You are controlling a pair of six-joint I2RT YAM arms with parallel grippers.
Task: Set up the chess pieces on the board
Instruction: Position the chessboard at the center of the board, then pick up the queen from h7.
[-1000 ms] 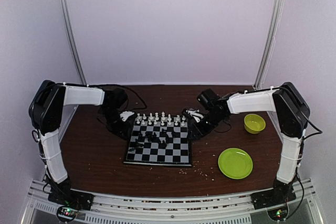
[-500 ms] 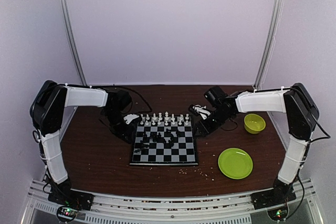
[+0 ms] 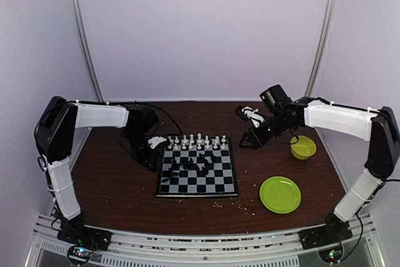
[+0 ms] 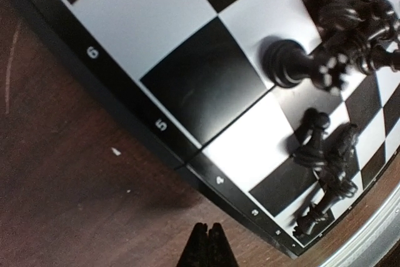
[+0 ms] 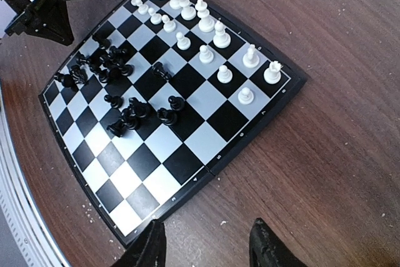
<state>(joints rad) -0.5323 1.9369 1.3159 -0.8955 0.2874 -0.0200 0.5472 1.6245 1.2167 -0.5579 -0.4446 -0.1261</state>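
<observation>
Where black chess pieces (image 5: 105, 62) heap on the board (image 5: 187, 143), their types blur

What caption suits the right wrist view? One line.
Open right gripper near the board: white pieces lined up, black pieces jumbled mid-board.

Board (image 5: 226, 119) black-white checkered; chess pieces (image 5: 219, 34) black, white; plate (image 3: 280, 194) green; table (image 3: 112, 186) brown.

Black chess pieces (image 4: 297, 64) blurred, board (image 4: 206, 85) partly beyond left wrist view's edges.
</observation>
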